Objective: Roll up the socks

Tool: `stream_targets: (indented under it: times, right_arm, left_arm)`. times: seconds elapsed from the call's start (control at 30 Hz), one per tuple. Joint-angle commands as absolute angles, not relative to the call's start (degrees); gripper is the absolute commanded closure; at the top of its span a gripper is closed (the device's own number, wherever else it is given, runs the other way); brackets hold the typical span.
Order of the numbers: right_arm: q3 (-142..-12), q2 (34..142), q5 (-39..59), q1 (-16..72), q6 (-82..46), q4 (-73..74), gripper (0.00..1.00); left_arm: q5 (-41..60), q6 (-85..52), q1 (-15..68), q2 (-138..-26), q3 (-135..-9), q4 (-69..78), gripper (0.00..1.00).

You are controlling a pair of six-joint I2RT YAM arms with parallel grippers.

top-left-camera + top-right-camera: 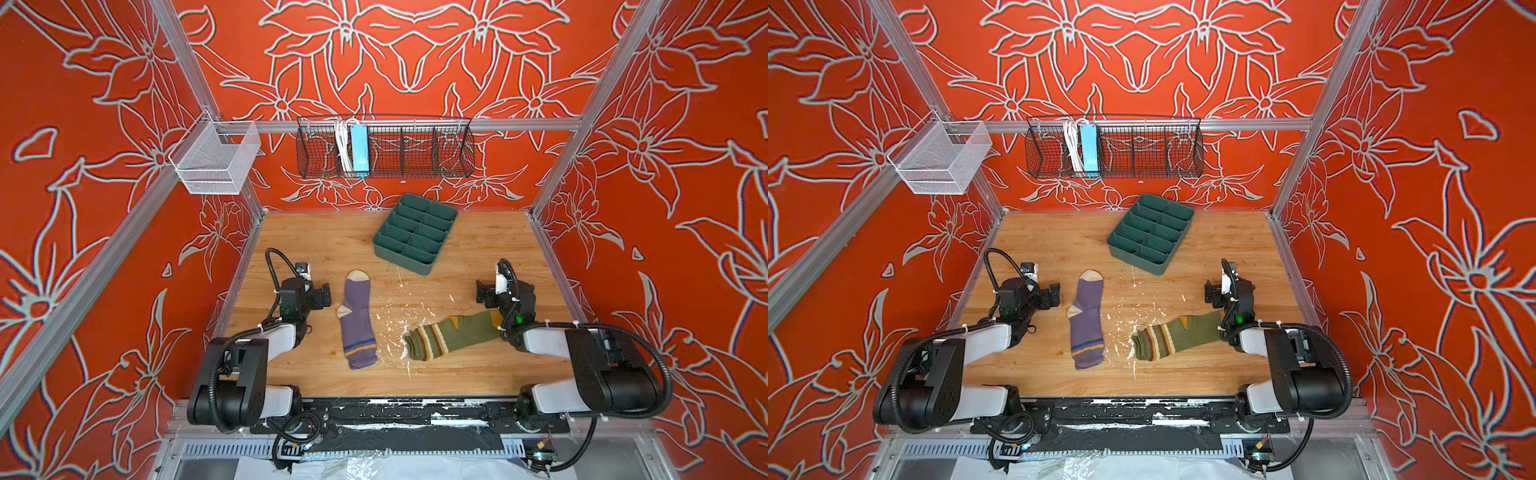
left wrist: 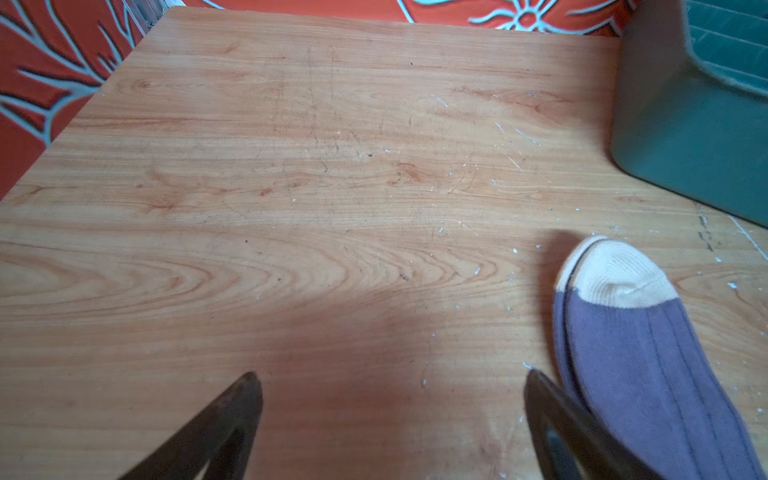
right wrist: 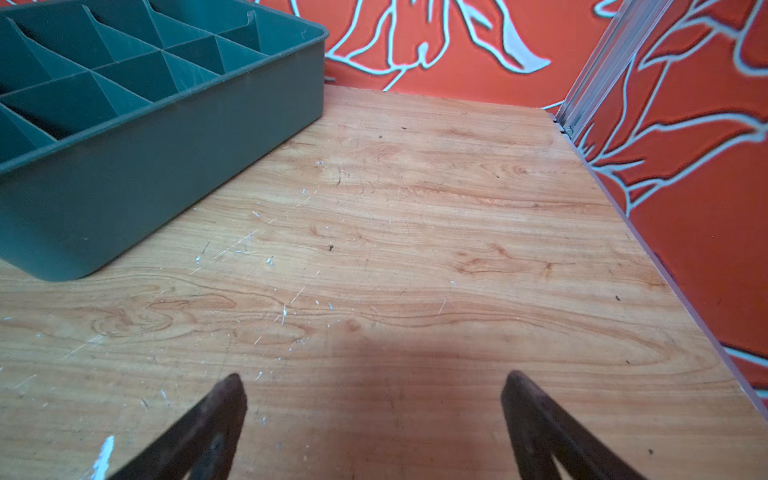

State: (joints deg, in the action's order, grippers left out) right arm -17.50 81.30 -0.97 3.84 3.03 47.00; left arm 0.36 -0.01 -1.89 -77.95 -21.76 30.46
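- Left gripper [image 1: 323,296] hung with its jaws spread wide and nothing between them. It sat toward the left edge of the desk, just beside the purple sock.
- In the left wrist view, only bare wood showed between the left gripper's fingertips [image 2: 251,388]. One finger overlapped the sock's edge there; contact could not be told.
- Right gripper [image 1: 482,291] was likewise spread wide and empty over bare wood near the right edge of the desk.
- Purple fabric ankle sock with cream toe and heel and orange-blue stripes [image 1: 356,322] lay flat and unrolled, left of the desk's middle. Its toe pointed to the far edge and its cuff to the near edge.
- Olive green fabric sock with mustard heel and cream-brown stripes [image 1: 453,334] lay flat and unrolled, right of the middle and toward the near edge. Its striped cuff pointed at the purple sock and the two were apart. The right arm covered its toe end.
- Dark green divided plastic tray [image 1: 401,259] stood askew near the far edge, with every visible compartment holding nothing.
- Light wooden desk [image 1: 311,241] carried white flecks and scrapes [image 1: 395,320] between the two socks.
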Motion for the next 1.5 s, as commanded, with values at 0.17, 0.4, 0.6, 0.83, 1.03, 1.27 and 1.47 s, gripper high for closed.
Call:
stream_targets:
  times: [0.17, 0.4, 0.6, 0.83, 1.03, 1.27, 1.47]
  right_arm:
    - [-17.22, 80.61, -0.02, 3.34, 3.96, 47.6, 0.02]
    - [-17.21, 80.59, -0.06, 3.25, 3.78, 47.59, 0.02]
    - [-17.36, 80.57, 0.0, 2.99, 3.69, 47.29, 0.02]
    - [-17.55, 80.6, 0.17, 2.9, 3.49, 46.99, 0.02]
    - [-17.52, 80.6, 0.26, 2.77, 3.51, 47.02, 0.02]
    - [-16.8, 80.1, 0.86, 2.8, 3.64, 47.97, 0.02]
    - [-22.16, 66.51, 2.37, 2.77, 3.78, 29.04, 0.02]
  left_arm:
    - [1.12, -0.17, -2.11, -77.5, -22.59, 30.5, 0.03]
    - [1.1, -0.17, -2.12, -77.45, -22.59, 30.49, 0.03]
    - [1.14, -0.18, -2.12, -77.58, -22.59, 30.49, 0.03]
    - [1.14, -0.18, -2.16, -77.69, -22.68, 30.43, 0.03]
    - [1.14, -0.18, -2.12, -77.51, -22.6, 30.46, 0.03]
    - [-3.58, -2.5, -2.16, -75.45, -25.2, 25.21, 0.03]
    - [-3.17, -2.6, -2.12, -65.21, -32.06, 10.45, 0.03]
